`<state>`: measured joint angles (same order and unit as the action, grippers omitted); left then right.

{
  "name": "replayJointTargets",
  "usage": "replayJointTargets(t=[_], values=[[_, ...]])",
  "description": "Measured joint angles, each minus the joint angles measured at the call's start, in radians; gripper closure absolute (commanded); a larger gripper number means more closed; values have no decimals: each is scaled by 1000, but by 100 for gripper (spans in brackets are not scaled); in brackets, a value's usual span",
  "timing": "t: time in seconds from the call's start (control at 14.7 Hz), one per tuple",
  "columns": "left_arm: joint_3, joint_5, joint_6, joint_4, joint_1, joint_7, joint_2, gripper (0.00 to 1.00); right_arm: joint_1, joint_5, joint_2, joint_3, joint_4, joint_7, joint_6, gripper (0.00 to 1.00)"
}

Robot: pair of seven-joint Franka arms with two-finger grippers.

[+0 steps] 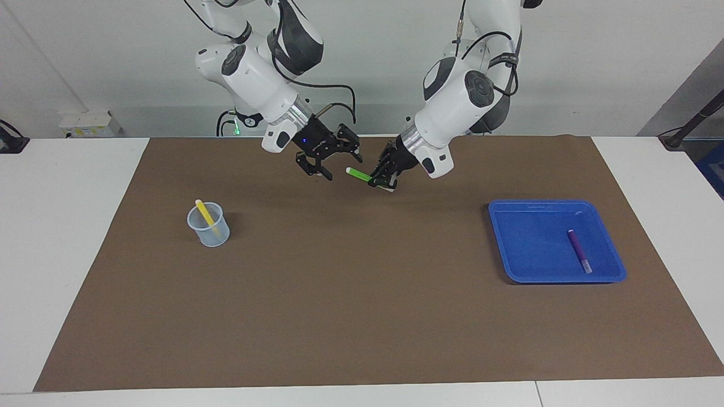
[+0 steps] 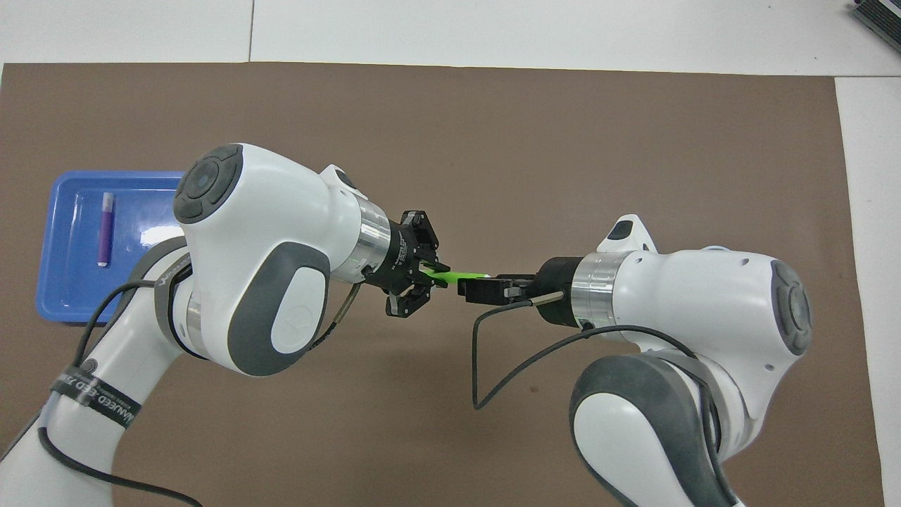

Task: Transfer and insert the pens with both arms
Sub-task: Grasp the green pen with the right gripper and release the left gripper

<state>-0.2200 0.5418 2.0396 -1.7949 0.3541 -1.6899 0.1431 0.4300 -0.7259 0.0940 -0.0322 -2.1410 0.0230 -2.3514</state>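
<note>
Clear plastic cup (image 1: 208,226): stands on the brown paper mat (image 1: 362,316) toward the right arm's end of the worktop (image 1: 62,237), well in from the mat's edges.
Yellow marker pen (image 1: 205,212): leans inside the cup, upper end above the rim.
Right claw (image 1: 330,164): black two-finger claw, in the air over the mid mat, near the mat's edge closest to the robots; fingers spread apart, holding nothing; tips just beside the green pen's pale end, contact not clear.
Bright green marker pen (image 1: 358,174): off the mat, roughly level, whitish tip pointing at the right claw; lies between the two claws.
Left claw (image 1: 384,180): clamped on the green pen's coloured end, over the mid mat.
Blue plastic tray (image 1: 512,265): on the mat toward the left arm's end of the worktop.
Purple marker pen (image 1: 579,250): flat in the tray, near the tray side closest to the worktop's end.
</note>
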Motion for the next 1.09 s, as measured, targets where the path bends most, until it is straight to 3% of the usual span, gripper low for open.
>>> replayJointTargets(t=[0.75, 0.95, 1.02, 1.09], values=[[0, 0, 24, -14, 21, 0, 0, 100, 0, 0, -3, 1, 0, -1, -6, 48], [0, 0, 36, -15, 21, -1, 0, 100, 0, 0, -4, 1, -2, -1, -6, 81], [0, 0, 43, -16, 21, -2, 0, 100, 1, 0, -5, 1, -3, -1, -6, 95], [0, 0, 47, -19, 21, -3, 0, 100, 5, -3, -4, 1, -1, -1, -7, 100]])
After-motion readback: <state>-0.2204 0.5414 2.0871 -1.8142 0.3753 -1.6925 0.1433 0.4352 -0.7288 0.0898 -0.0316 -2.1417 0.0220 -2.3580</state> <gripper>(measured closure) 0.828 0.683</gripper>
